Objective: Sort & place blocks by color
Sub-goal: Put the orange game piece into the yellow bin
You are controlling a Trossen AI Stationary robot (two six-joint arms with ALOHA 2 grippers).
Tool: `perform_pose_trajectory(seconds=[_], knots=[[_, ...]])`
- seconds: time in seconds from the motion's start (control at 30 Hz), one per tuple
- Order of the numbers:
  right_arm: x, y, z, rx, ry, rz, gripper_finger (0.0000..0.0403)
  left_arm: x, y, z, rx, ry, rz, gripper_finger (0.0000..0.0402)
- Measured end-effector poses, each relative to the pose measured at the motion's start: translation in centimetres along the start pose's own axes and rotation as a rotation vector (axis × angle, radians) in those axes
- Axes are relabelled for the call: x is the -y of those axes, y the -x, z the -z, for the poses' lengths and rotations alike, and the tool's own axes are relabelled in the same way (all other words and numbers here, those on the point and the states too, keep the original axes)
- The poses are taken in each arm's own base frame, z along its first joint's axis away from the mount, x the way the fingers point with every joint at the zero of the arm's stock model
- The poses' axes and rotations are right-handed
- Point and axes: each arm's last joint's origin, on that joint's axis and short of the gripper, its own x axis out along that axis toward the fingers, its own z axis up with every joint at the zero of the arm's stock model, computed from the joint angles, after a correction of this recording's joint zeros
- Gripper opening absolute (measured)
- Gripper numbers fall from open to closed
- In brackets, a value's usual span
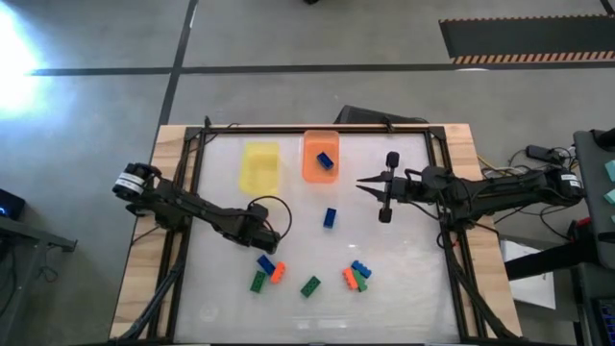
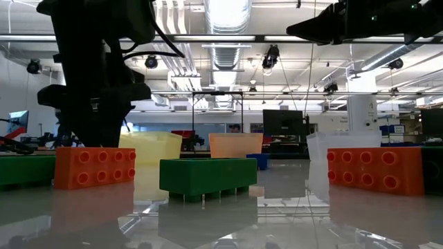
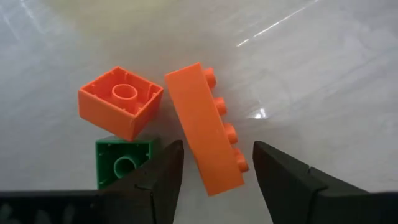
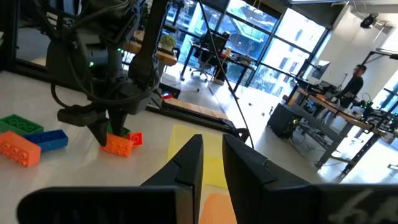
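My left gripper [image 1: 266,246] is open and low over a cluster of blocks left of the table's middle: two orange ones [image 1: 278,272] and a green one [image 1: 258,282]. In the left wrist view its fingers stand on either side of the near end of a long orange block [image 3: 208,130] lying on its side, with a small gap at each finger. An upside-down orange block [image 3: 121,99] and a green one [image 3: 124,163] lie beside it. My right gripper [image 1: 359,181] hovers right of the orange tray [image 1: 312,171], empty, with a narrow gap [image 4: 211,158] between its fingers.
A yellow tray [image 1: 259,165] stands at the far middle, left of the orange tray, which holds a blue block [image 1: 327,160]. A blue block [image 1: 330,217] lies mid-table and a green one [image 1: 309,285] nearer. An orange, blue and green cluster [image 1: 357,277] lies near right.
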Motion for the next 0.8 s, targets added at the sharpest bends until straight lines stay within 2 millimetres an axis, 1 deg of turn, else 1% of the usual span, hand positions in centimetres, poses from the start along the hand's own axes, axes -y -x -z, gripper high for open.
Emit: perform_pose_trajectory(seconds=[0.07,0.17,0.43,0.53,0.7,0.8], knots=[[0.00,0.00,0.00,0.000,0.000,0.000,0.0052,0.00,0.00,0.00,0.000,0.000,0.000,0.0175],[0.00,0.00,0.00,0.000,0.001,0.000,0.0052,0.00,-0.11,0.03,0.001,0.001,0.003,0.0161],[-0.01,0.00,0.01,-0.001,0.007,-0.001,0.0052,-0.01,-0.14,0.04,0.001,0.000,0.003,0.0085],[-0.01,0.00,0.02,-0.002,0.008,-0.001,0.0052,0.03,-0.09,-0.03,0.019,0.001,0.006,0.0067],[-0.02,0.00,0.03,-0.003,0.008,-0.002,0.0052,0.08,0.10,-0.11,0.025,-0.008,0.005,0.0060],[-0.02,0.00,0.05,-0.004,0.008,-0.002,0.0052,0.38,0.84,-0.40,0.028,-0.022,0.035,0.0059]])
